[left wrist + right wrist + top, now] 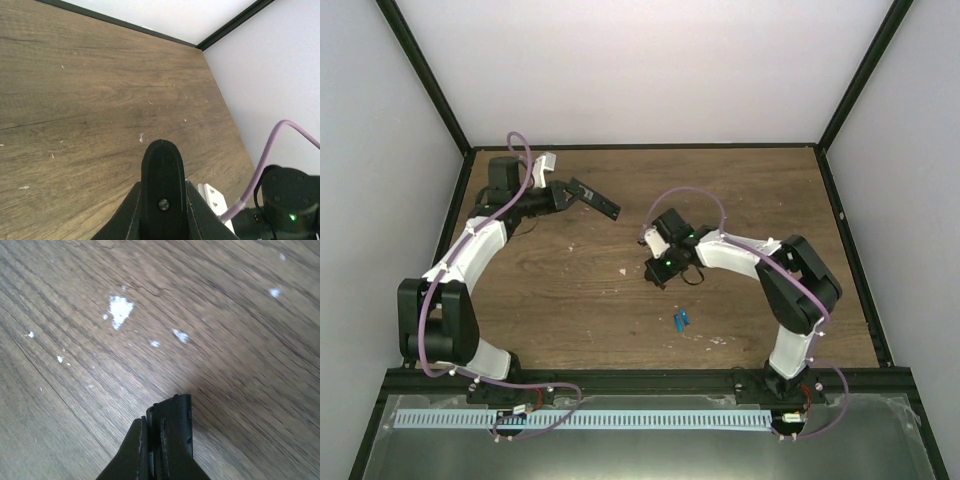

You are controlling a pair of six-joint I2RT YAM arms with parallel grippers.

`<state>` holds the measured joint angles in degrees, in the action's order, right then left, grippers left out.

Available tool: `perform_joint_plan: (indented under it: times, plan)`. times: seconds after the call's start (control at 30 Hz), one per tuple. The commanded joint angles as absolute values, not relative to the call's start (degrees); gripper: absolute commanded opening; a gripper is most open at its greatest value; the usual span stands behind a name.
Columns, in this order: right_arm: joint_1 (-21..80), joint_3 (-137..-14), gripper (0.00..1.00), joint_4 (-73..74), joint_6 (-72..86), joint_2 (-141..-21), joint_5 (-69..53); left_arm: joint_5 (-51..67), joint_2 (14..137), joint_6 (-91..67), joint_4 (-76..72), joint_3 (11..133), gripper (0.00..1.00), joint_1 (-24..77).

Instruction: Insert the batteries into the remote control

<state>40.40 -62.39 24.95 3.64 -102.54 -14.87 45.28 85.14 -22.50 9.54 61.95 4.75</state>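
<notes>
Batteries (681, 320) apart from right jaws; remote control (595, 198) between left jaws.

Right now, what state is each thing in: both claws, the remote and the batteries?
left claw: shut on the remote control.
remote control: held up off the table, sticking out of the left claw.
batteries: lying loose on the table, not loaded.
right claw: shut, empty, close above the table.
</notes>
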Motion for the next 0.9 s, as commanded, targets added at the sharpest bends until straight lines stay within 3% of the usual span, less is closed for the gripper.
perform_joint_plan:
  times: [0.0,0.47,0.7,0.87]
  plan:
    - [36.3,-58.7,0.01,25.9,4.1,-101.4,-24.4,46.1,85.8,-22.8,8.1,64.1,0.00,4.4]
    - [26.5,-50.3,0.01,17.0,4.7,-100.3,-41.1,46.0,86.0,-23.0,8.0,64.6,0.00,4.4]
    - [23.0,-48.6,0.01,17.1,3.2,-101.1,-38.1,45.9,86.3,-23.3,8.0,64.9,0.00,4.4]
    - [22.8,-49.4,0.17,19.3,3.8,-98.1,-31.7,46.0,86.5,-23.1,8.1,65.3,0.00,4.4]
